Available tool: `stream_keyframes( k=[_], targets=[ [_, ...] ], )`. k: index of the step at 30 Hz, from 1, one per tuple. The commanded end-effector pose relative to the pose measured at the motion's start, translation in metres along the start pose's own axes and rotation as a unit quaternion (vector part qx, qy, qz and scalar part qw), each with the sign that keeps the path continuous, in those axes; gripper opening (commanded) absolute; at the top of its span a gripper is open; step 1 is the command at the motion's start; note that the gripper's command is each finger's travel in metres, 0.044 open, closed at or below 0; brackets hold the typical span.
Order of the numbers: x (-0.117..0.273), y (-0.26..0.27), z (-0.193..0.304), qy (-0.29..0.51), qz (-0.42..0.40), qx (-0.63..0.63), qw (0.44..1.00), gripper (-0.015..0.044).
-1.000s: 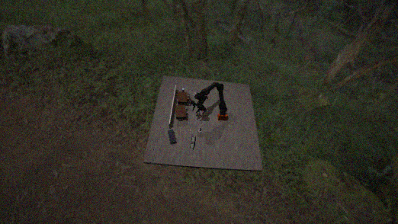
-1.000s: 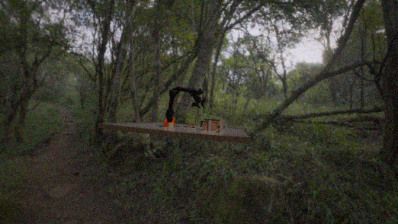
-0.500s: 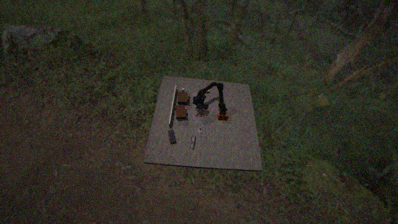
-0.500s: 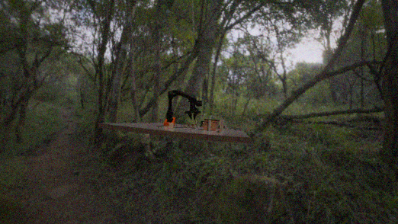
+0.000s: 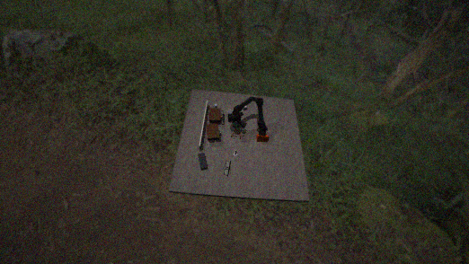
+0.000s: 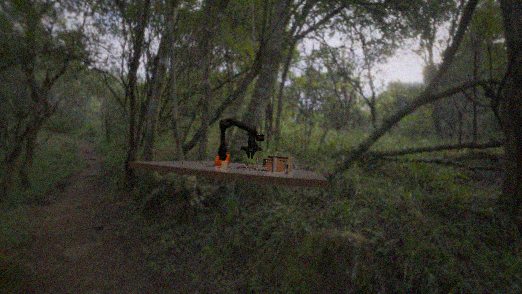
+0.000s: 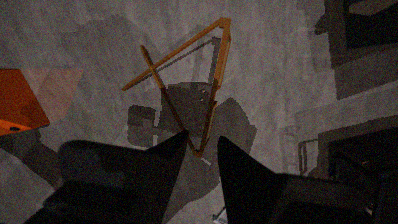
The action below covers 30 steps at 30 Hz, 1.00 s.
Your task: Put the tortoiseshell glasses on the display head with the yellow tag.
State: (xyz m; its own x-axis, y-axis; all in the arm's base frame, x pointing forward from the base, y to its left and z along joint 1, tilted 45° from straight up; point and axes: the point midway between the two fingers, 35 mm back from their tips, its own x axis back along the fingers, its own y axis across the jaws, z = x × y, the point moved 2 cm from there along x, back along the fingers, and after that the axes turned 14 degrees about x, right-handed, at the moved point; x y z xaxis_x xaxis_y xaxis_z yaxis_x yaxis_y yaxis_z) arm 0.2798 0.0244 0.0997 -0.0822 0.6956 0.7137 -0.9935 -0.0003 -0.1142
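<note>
I am holding my claw (image 5: 237, 127) (image 6: 251, 155) (image 7: 202, 135) over the table (image 5: 269, 175) (image 6: 200, 169) (image 7: 280, 30), with its tips pointing down. The claw is sitting partly spread, and I am seeing a gap between its two black tips. It is not pinching anything.

The orange-brown glasses (image 5: 240, 136) (image 7: 224, 60) are lying on the table under the claw, with both long arms folded out and looking crossed from above. In the wrist view, one front corner of them is showing in the gap between my tips. I cannot tell if a tip is touching it.

My black arm (image 5: 261, 118) (image 6: 223, 137) is bending up and over from its orange base (image 5: 262, 138) (image 6: 218, 160) (image 7: 20, 102). Two brown blocks (image 5: 213, 132) (image 6: 276, 163) (image 7: 345, 75) are standing beside a long pale strip (image 5: 204, 126). I am not making out a yellow tag; it is too dark and small.

A dark flat slab (image 5: 202, 161) is lying near one end of the strip. Another pair of glasses (image 5: 227, 173) is resting well apart from the claw, near a tiny white thing (image 5: 235, 154).
</note>
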Motion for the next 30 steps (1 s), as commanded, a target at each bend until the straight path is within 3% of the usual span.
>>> stream_keyframes(
  k=[1, 30],
  targets=[
    [0.0, 0.0, 0.001, 0.003, 0.0, 0.001, 1.0, 0.012],
    [-0.04, -0.005, 0.002, 0.003, 0.001, 0.001, 1.0, 0.012]
  ],
)
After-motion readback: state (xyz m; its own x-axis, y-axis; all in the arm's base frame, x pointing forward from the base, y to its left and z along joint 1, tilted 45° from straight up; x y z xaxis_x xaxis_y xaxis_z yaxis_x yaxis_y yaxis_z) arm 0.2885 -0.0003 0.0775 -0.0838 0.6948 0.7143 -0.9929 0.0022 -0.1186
